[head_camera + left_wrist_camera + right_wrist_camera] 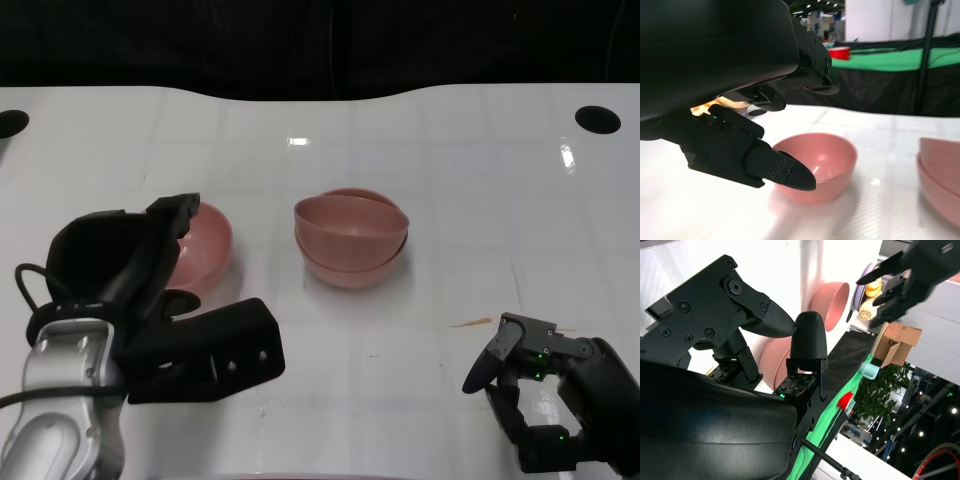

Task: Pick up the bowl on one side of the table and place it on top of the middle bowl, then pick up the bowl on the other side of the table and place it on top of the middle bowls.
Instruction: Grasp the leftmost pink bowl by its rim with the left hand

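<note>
Two pink bowls sit nested as a stack [350,238] at the table's middle. A single pink bowl [208,245] stands to its left, partly hidden by my left hand [150,290]. In the left wrist view that bowl [822,162] lies upright between the lower fingertip [795,177], close to its near rim, and the upper fingers [810,65] above it; the hand [730,60] holds nothing. The stack [940,175] shows at the edge. My right hand [545,400] rests near the front right, fingers closed, empty. The right wrist view shows the side bowl [832,302] under my left hand [905,275].
The white table [450,150] has a black round hole at the far right [598,119] and another at the far left [10,123]. A small tan streak [470,322] lies on the surface near my right hand. Dark drapes run behind the table.
</note>
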